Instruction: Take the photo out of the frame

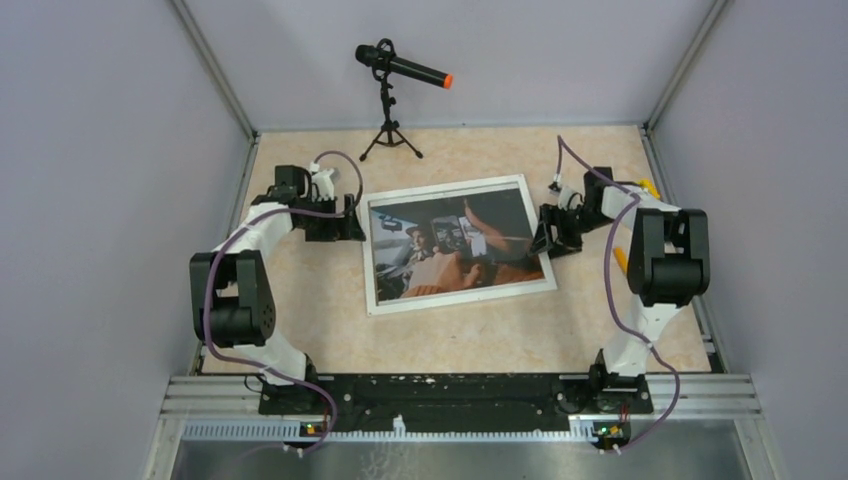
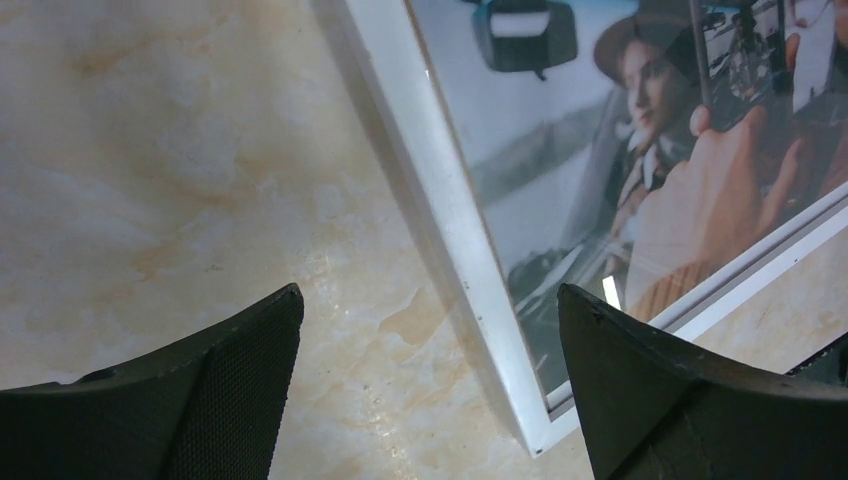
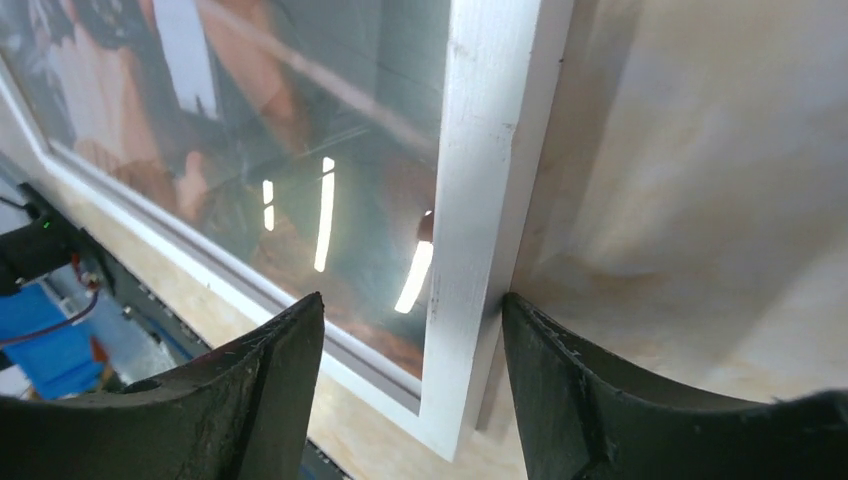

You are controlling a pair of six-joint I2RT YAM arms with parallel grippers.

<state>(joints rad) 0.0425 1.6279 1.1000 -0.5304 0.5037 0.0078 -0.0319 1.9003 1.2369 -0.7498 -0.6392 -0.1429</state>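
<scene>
Bench (image 1: 300, 330): pale marbled top, with a mic on a tripod (image 1: 403, 68) at the far side, out of the way. The frame (image 1: 366, 255) lies flat, glass up, mid-bench between both arms, slightly skewed. The photo (image 1: 455, 245) is inside it under the glass, so nothing is out yet. I judge the frame must be turned over to reach its back, which is why both arms flank its short sides. Right pincer (image 3: 412, 305): partly closed astride the right rim, outer finger (image 3: 600, 400) at the frame's outside edge, inner finger (image 3: 250, 390) over the glass, short of the rim. It has no firm grip that I can see. Left pincer (image 2: 430, 300): fully spread and empty, low at the left rim, near a corner.
</scene>
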